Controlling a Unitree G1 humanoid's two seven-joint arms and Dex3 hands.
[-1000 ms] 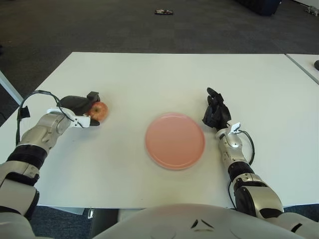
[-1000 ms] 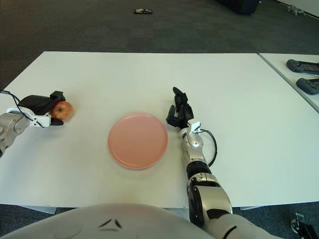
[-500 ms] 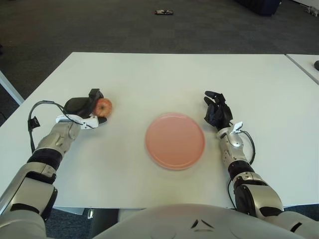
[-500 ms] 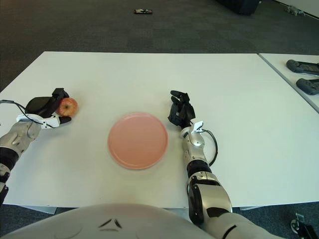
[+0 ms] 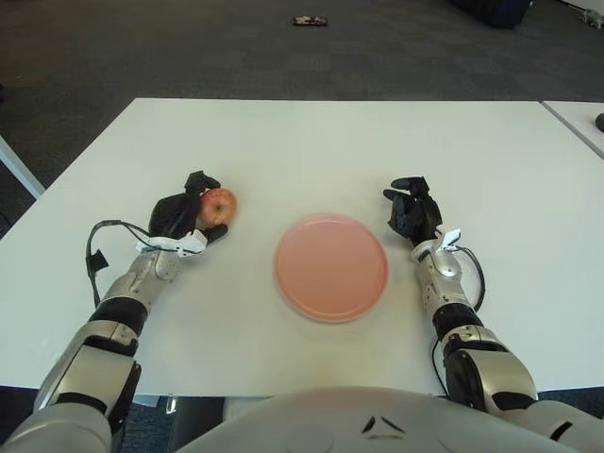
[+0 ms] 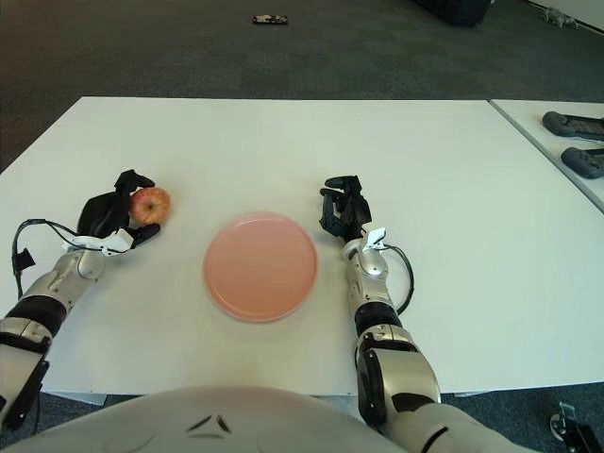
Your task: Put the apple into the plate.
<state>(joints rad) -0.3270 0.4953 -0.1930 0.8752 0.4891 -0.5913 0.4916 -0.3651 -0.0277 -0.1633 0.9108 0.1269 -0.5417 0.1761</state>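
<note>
My left hand (image 5: 193, 213) is shut on a red-yellow apple (image 5: 219, 204) and holds it over the white table (image 5: 311, 142), left of the plate. The apple also shows in the right eye view (image 6: 149, 204). The pink round plate (image 5: 331, 266) lies empty at the table's middle front. My right hand (image 5: 410, 209) rests on the table just right of the plate with its fingers curled and holds nothing.
A second white table (image 6: 566, 132) stands at the right with two dark controllers (image 6: 574, 125) on it. A small dark object (image 5: 310, 22) lies on the grey carpet beyond the table.
My left hand has carried the apple to the right, toward the plate. My right hand's fingers have curled down from a more upright pose.
</note>
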